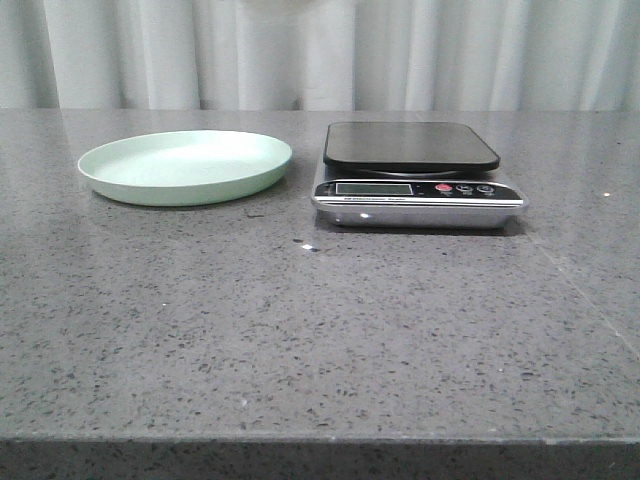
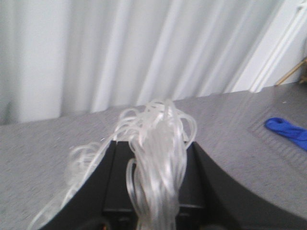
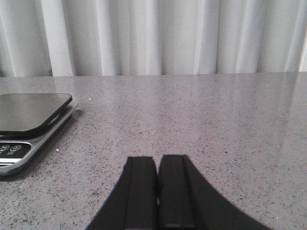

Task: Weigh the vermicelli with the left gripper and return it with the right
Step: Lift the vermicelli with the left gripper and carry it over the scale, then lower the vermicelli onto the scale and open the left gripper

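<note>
In the left wrist view the vermicelli (image 2: 158,143), a bunch of whitish translucent loops, is pinched between the black fingers of my left gripper (image 2: 156,146), with loose strands trailing off to one side. That gripper is raised above the grey table and does not show in the front view. The pale-green plate (image 1: 185,165) lies empty at the back left. The scale (image 1: 418,176) stands to its right with a bare black platform (image 3: 29,111). My right gripper (image 3: 157,160) hovers low over the table beside the scale, its fingers pressed together and empty.
A blue object (image 2: 287,131) lies on the table far off in the left wrist view. White curtains hang behind the table. The table's front edge (image 1: 320,438) runs along the bottom of the front view.
</note>
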You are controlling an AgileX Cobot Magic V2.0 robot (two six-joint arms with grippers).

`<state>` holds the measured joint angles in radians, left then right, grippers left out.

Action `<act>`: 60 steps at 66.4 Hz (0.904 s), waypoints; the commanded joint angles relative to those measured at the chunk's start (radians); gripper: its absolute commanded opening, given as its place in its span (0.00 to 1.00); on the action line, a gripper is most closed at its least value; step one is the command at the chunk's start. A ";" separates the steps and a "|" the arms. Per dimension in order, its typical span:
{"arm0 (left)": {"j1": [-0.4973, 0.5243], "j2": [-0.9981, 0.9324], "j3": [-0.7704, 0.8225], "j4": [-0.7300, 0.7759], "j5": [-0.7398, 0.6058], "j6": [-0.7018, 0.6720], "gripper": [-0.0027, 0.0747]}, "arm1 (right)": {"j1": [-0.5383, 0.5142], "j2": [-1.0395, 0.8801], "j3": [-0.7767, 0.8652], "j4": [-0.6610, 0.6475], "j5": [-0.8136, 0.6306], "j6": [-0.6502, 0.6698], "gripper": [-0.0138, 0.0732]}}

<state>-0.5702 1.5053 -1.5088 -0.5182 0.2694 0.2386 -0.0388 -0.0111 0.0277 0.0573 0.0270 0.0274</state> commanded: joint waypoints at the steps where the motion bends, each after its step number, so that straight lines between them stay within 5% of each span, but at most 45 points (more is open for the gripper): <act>1: -0.053 -0.019 -0.043 -0.004 -0.161 0.002 0.21 | -0.004 -0.015 -0.008 -0.010 -0.074 0.000 0.33; 32: -0.160 0.217 -0.043 0.072 -0.296 0.002 0.21 | -0.004 -0.015 -0.008 -0.010 -0.074 0.000 0.33; 60: -0.160 0.308 -0.043 0.072 -0.217 0.002 0.21 | -0.004 -0.015 -0.008 -0.009 -0.074 0.000 0.33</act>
<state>-0.7231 1.8608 -1.5103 -0.4458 0.1063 0.2386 -0.0388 -0.0111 0.0277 0.0573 0.0270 0.0274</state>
